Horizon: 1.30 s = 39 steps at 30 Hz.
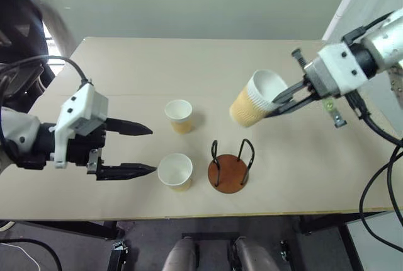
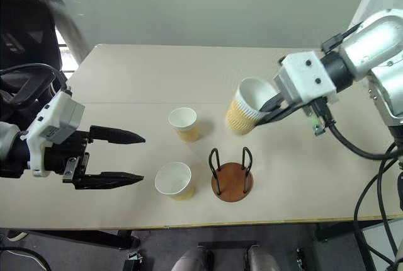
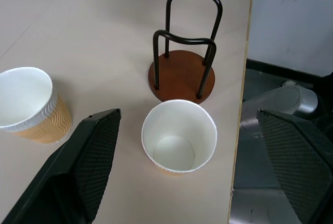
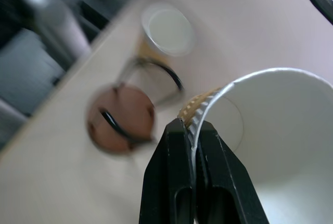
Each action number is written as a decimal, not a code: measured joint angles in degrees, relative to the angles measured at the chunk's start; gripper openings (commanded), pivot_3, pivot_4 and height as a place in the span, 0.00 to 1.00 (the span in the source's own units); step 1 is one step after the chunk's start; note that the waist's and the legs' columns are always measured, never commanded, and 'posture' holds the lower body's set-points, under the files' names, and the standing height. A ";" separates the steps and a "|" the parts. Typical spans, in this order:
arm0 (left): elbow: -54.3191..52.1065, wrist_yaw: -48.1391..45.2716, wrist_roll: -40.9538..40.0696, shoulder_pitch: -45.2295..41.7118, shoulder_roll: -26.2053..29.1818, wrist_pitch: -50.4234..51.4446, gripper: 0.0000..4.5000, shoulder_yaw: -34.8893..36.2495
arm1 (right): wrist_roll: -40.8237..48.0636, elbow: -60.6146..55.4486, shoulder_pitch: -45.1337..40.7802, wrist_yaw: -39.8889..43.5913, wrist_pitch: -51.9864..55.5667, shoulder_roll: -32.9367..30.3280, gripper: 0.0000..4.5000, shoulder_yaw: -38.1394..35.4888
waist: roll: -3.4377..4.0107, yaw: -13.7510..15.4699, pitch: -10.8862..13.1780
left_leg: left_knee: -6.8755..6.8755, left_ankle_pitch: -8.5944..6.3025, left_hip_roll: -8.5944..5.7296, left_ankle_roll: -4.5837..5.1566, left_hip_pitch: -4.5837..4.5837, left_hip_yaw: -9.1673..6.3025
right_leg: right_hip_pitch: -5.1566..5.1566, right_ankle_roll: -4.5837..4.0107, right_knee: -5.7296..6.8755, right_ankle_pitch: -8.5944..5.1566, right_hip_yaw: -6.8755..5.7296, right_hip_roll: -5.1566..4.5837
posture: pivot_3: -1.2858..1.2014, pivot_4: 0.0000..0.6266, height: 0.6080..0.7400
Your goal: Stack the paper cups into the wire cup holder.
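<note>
Your left gripper [image 1: 146,150] hangs wide open, empty, by a cup [image 1: 175,171] at the table's [image 1: 302,183] near edge. Right gripper [image 1: 276,106] pinches a raised cup's [image 1: 255,99] rim above the wire cup holder [image 1: 229,169]

Held paper cup [image 4: 270,146] cut off by frame edge in right wrist view; rim section hidden between jaws. Wire cup holder [image 4: 122,117] and near cup blurred there. Tabletop [image 1: 56,201] corners cut off.
</note>
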 measured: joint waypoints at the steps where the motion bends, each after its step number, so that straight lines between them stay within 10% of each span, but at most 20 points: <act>1: -0.19 0.21 -0.03 0.21 0.00 0.08 1.00 0.42 | 0.74 -0.47 0.00 0.00 -0.05 0.15 0.01 0.64 | 0.00 -0.01 0.00 | 0.02 -0.02 0.00 -0.01 -0.01 0.00 | 0.00 0.00 0.00 0.00 0.00 0.00 | 0.52 0.24 1.00; 39: -6.91 4.21 -6.12 4.44 0.04 4.78 1.00 9.43 | -5.79 0.36 4.35 0.01 -5.66 5.89 0.01 8.56 | -0.01 -0.21 -0.01 | 0.10 -0.05 0.04 -0.04 0.03 0.02 | -0.01 -0.19 0.07 0.09 0.00 0.00 | 0.52 0.24 1.00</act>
